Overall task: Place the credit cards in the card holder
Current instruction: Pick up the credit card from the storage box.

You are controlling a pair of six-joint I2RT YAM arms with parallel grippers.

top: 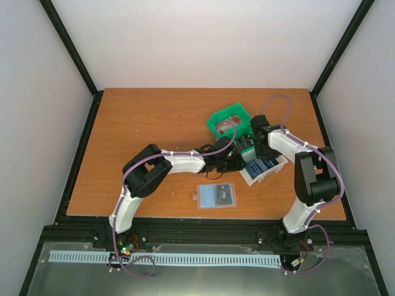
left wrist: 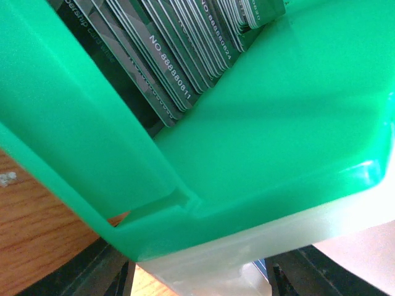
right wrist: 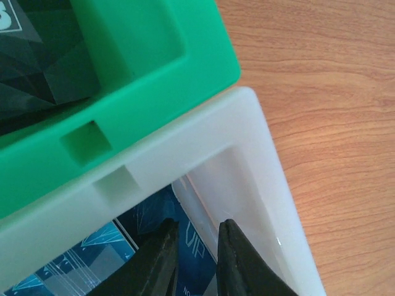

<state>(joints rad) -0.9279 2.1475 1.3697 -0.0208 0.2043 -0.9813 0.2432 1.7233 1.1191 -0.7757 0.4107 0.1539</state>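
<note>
Dark grey-teal credit cards stand in a stack in the green compartment of the tray. Blue credit cards stand in the white compartment; red-and-white ones lie in the far green bin. The card holder lies open on the table, grey-blue inside up, near the front. My left gripper is closed on the white tray's corner, holding it between its fingers. My right gripper reaches into the white compartment, jaws a little apart over a blue "VIP" card.
The green-and-white tray sits right of the table's centre, with both grippers crowded at it. Bare wooden table lies to the left and back. Black frame rails border the table.
</note>
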